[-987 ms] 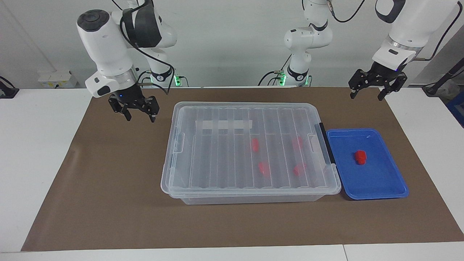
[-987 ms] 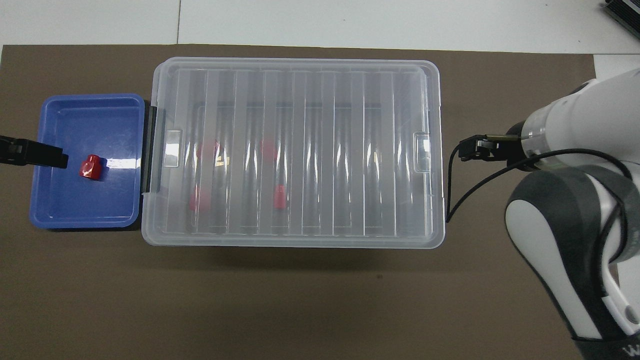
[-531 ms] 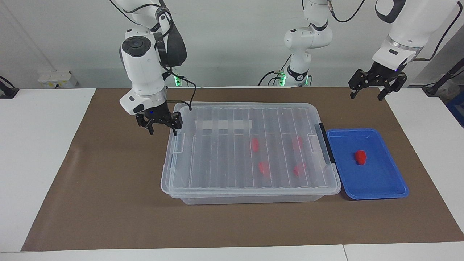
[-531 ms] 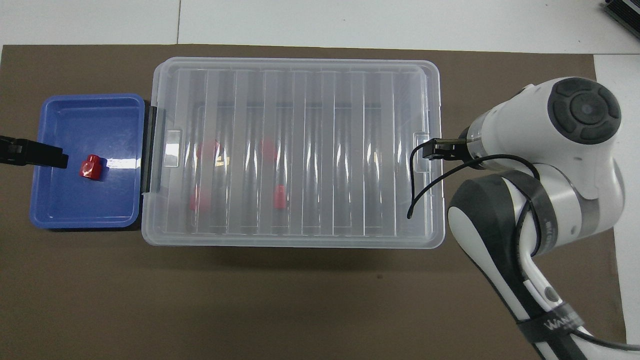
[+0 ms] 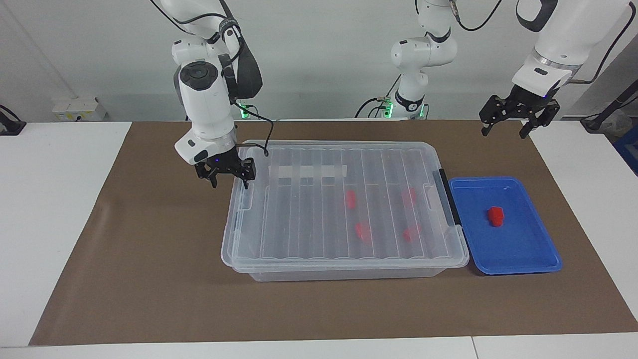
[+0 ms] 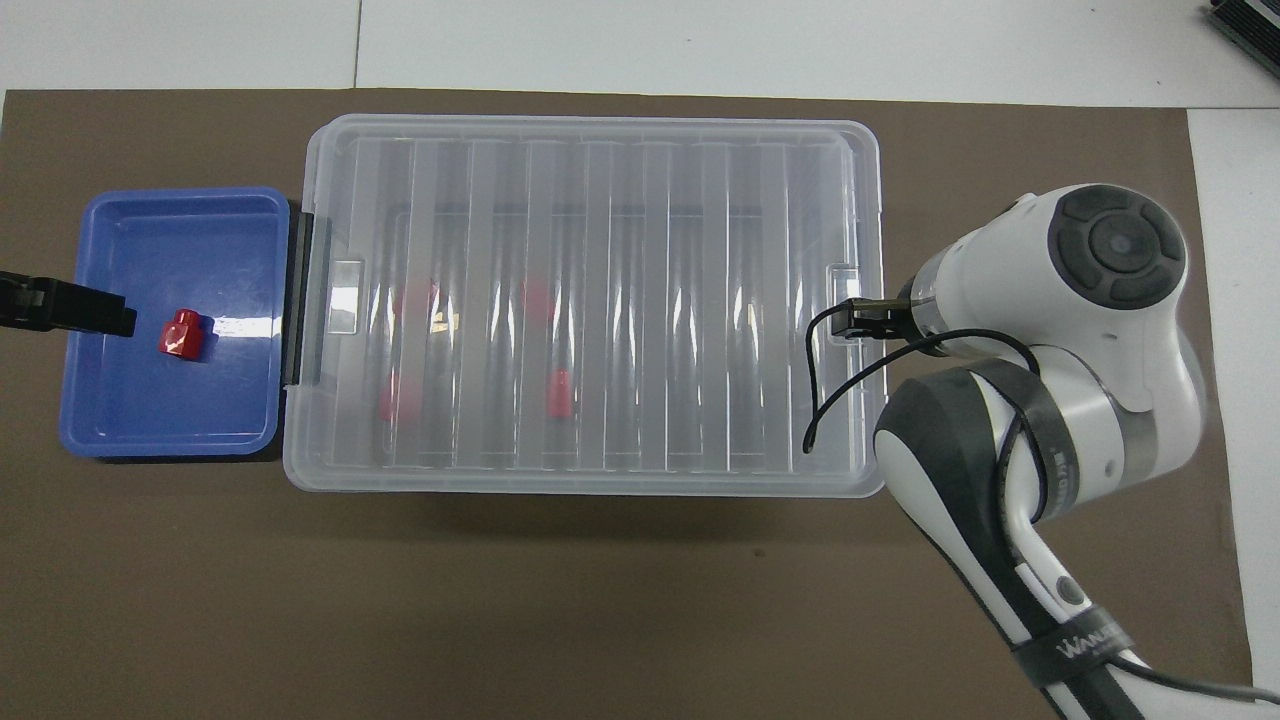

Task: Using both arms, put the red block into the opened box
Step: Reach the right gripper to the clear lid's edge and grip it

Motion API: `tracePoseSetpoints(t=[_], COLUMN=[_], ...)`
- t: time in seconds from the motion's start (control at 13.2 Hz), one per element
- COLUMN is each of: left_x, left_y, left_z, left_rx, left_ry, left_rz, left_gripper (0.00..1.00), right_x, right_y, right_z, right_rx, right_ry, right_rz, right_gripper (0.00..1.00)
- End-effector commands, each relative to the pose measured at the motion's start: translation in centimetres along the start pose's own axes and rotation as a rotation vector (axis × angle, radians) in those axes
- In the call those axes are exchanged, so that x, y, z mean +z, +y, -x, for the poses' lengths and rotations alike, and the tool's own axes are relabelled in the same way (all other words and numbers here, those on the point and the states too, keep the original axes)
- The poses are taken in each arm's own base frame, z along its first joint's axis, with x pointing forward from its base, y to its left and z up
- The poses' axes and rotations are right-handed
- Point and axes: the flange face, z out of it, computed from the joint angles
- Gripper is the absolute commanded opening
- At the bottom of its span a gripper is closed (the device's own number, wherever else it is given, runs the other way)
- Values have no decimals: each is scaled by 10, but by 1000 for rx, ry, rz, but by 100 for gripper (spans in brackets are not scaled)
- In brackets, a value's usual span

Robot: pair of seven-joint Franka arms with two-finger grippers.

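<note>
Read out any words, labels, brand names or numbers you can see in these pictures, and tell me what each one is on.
"WANL": partial white lettering on a dark band around the right arm in the overhead view; the rest runs out of sight.
White label strip on the lid of the box: looks blank, no print to read.
Blue tray and red block: no lettering.

Box: clear, colourless plastic; its lid is transparent and patterned with parallel ribs, and carries a white label strip and a black end clip. Four red blocks are seen through the lid, paled by the plastic. Tray: solid blue. The red block in it is bright red. Mat: plain brown. Table: white. Arms: white with dark-grey joints, black grippers.
</note>
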Motion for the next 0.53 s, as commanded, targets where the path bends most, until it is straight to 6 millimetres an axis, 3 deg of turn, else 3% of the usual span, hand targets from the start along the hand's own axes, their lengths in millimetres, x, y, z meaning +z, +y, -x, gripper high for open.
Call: tracePoseSetpoints(t=[0.0, 0.3, 0.46], left_x=[-1, -1, 0], left_y=[-3, -1, 2], left_z=[7, 7, 8], left_rx=[-9, -9, -3], left_ry=[6, 6, -4], left_rz=[-24, -24, -22], left_gripper=[100, 100, 100], right_x=[-1, 3, 3], right_y=[12, 32, 52], right_z=[11, 18, 15], right_rx=[27, 26, -6], right_ry=[2, -22, -25], right_rz=[18, 29, 31], right_gripper=[90, 89, 89])
